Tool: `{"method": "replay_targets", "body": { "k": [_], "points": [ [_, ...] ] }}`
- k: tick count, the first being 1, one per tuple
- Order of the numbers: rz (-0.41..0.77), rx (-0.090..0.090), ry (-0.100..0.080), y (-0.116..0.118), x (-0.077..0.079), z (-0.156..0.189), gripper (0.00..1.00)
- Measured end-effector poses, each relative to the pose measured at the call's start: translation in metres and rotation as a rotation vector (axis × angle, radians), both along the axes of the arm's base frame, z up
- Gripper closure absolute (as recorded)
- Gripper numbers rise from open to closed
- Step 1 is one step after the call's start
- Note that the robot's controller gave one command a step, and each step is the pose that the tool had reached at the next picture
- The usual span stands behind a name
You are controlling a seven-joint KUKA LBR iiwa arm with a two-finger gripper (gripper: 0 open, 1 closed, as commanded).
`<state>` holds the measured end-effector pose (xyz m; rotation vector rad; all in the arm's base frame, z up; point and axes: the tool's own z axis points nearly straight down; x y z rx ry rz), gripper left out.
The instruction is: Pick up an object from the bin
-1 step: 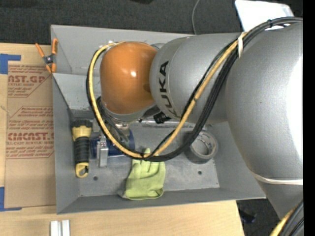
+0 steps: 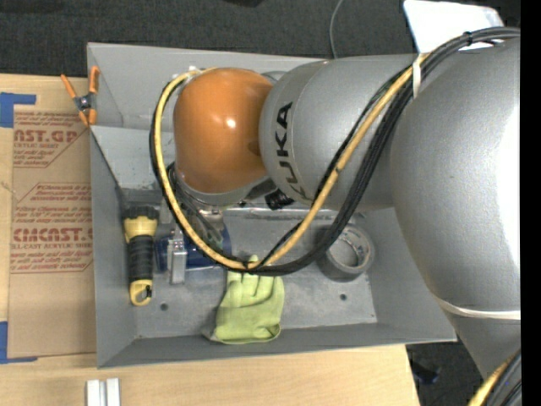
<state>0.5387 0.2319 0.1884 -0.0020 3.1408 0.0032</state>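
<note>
Claw (image 2: 179,256) sat low between the blue thing (image 2: 201,257) and black-yellow tool (image 2: 139,259); couldn't tell if it was open. I'd centre on one before closing.

The light is soft and comes from above. A small white shine sits on the orange cover (image 2: 221,125) in the upper middle. The big grey arm (image 2: 439,167) looks bright on the right. Under it, the middle of the bin (image 2: 106,244) is only lightly shaded. The lower floor is evenly lit.
</note>
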Motion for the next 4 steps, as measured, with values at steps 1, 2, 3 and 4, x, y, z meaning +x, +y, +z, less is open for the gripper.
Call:
{"method": "replay_targets", "body": {
  "k": [1, 2, 3, 4],
  "points": [
    [0.011, 0.002, -0.003, -0.041, 0.008, -0.086, 0.00],
    [-0.012, 0.005, -0.005, -0.050, 0.005, -0.101, 0.00],
    [-0.005, 0.004, -0.002, -0.049, 0.006, -0.101, 0.00],
    [-0.055, 0.007, -0.005, -0.045, 0.006, -0.120, 0.00]
  ]
}}
